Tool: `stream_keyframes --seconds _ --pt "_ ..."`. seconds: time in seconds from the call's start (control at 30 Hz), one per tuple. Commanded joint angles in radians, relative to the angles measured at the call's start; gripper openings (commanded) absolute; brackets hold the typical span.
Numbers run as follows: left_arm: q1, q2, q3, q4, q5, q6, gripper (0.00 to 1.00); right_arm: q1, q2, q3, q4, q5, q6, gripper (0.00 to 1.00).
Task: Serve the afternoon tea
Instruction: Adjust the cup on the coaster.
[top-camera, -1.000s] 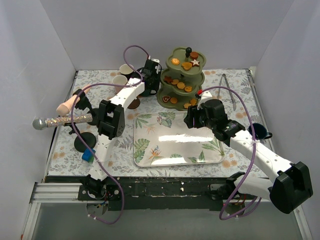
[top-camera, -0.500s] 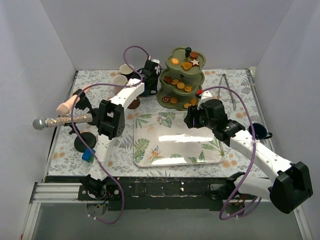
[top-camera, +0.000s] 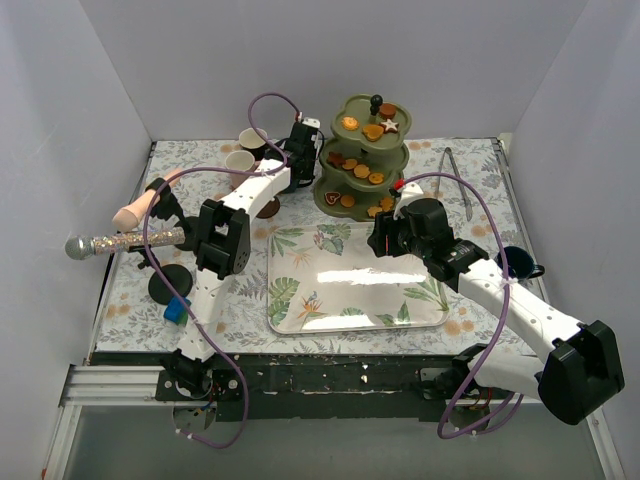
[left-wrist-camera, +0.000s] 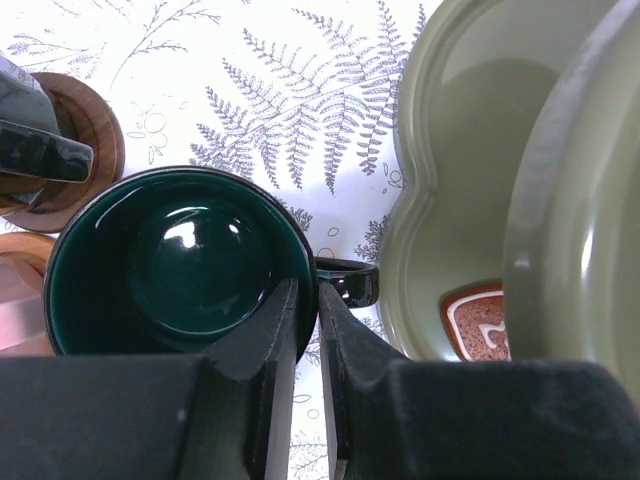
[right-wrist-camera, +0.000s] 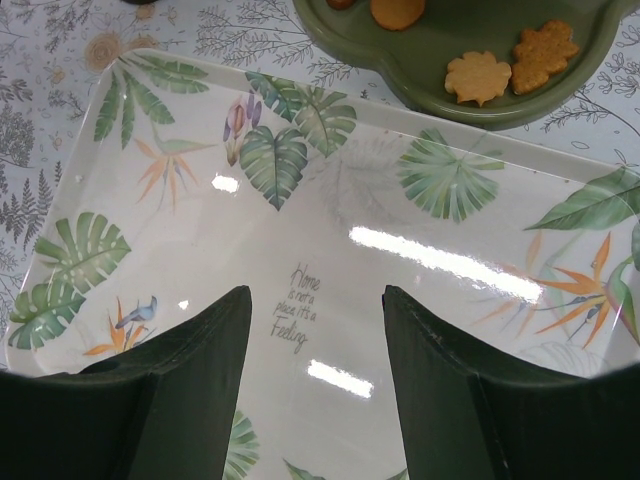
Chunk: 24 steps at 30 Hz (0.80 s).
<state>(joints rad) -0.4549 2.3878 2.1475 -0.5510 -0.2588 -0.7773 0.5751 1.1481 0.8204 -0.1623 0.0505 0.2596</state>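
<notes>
My left arm (top-camera: 222, 235) stretches far forward, wrist bent down. My left gripper (left-wrist-camera: 308, 297) points straight down, its 2 fingers (left-wrist-camera: 270, 340) pinched almost together on the rim of the green mug (left-wrist-camera: 170, 260), beside the handle. My right arm (top-camera: 505, 290) angles inward. My right gripper (right-wrist-camera: 315, 310) tilts forward and down, jaws wide apart, holding nothing.

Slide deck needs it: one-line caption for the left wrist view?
Left gripper pinches the rim of the green mug at its handle; stand with one biscuit at right.
</notes>
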Motion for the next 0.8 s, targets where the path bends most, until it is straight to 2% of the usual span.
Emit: stream_keyframes --seconds 0.0,0.1,0.43,0.77 --pt "0.015 -0.053 -0.017 0.000 -0.077 0.010 0.09 -0.006 0.001 0.011 0.014 0.003 0.007 0.63" --pt "0.015 -0.056 -0.015 0.014 -0.086 0.001 0.00 -0.006 0.002 0.011 0.014 0.002 0.009 0.63" --pt "0.022 -0.085 -0.026 0.091 -0.154 -0.074 0.00 -0.006 0.002 0.010 0.007 0.005 0.012 0.63" --pt "0.053 -0.047 0.037 0.043 -0.163 -0.119 0.00 -0.006 -0.004 0.003 0.004 0.009 0.012 0.63"
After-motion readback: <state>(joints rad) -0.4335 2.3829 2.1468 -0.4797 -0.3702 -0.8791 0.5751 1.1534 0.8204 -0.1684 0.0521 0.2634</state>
